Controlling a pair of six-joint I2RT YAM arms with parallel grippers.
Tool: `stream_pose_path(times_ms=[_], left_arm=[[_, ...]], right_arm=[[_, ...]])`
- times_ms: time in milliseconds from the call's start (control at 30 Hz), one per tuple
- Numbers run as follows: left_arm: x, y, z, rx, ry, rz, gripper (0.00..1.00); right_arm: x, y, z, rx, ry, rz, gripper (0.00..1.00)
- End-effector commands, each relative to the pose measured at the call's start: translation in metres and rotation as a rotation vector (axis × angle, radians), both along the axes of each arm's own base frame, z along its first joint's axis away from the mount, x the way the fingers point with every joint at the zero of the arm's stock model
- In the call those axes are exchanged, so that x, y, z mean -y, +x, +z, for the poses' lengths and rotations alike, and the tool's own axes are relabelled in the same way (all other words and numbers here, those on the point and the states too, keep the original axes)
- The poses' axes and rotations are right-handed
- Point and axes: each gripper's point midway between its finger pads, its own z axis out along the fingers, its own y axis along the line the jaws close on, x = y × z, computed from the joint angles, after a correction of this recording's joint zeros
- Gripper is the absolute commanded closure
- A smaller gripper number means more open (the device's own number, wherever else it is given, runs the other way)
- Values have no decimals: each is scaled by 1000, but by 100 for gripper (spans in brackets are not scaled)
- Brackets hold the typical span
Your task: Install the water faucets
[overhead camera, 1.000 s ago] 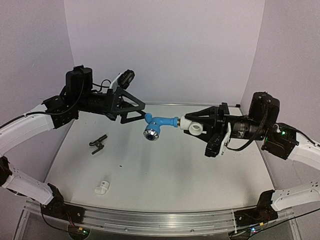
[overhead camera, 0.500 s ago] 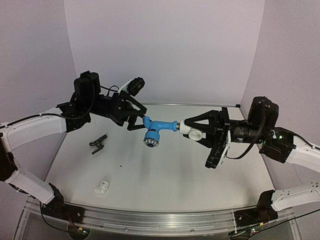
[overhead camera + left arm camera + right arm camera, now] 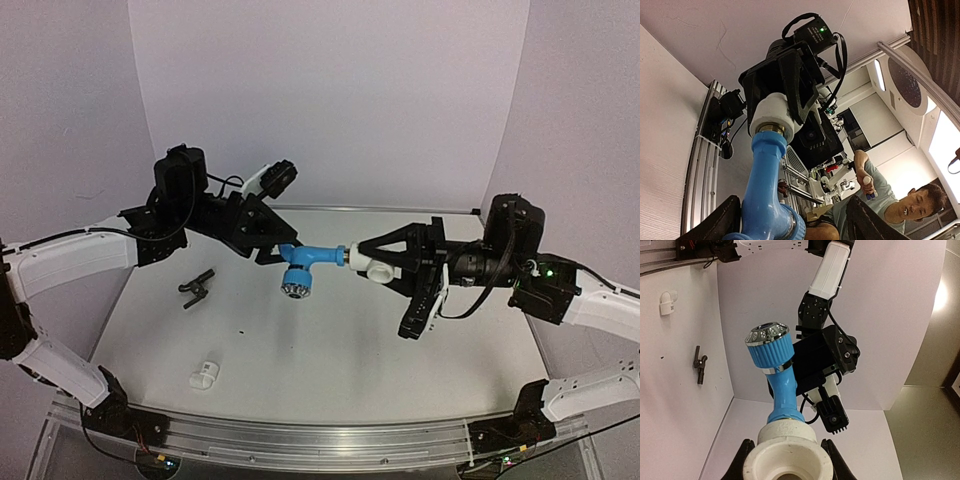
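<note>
above the bench, well clear of it, the right hand is clamped on a white fitting, and the left hand straddles the far end of the blue tap, jaws apart with a gap on one side, so not gripping. the tap's stem sits in the fitting's mouth, so the join looks begun, but a brass thread shows at the seam and i judge more turning is left. its long axis lies about level between the hands, stem toward the right hand, knob turned down toward the near edge.
</note>
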Motion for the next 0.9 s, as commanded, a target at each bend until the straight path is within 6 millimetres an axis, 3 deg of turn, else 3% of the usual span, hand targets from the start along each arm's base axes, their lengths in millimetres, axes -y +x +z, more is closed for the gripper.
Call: stream_pose_path(times_ms=[0, 233, 500, 700, 867], left_arm=[[0, -9, 6, 52, -32, -49, 29], [-1, -12, 8, 130, -66, -19, 45], [-2, -13, 13, 197, -86, 13, 55], [-7, -11, 19, 310, -100, 90, 63], [-10, -1, 13, 423, -78, 183, 73]], right_arm=[[4, 3, 55, 44, 140, -26, 100], [7, -3, 78, -180, 229, 2, 100], [5, 0, 82, -427, 264, 7, 100], [2, 4, 99, -748, 324, 28, 100], [-5, 4, 99, -1069, 326, 54, 100]])
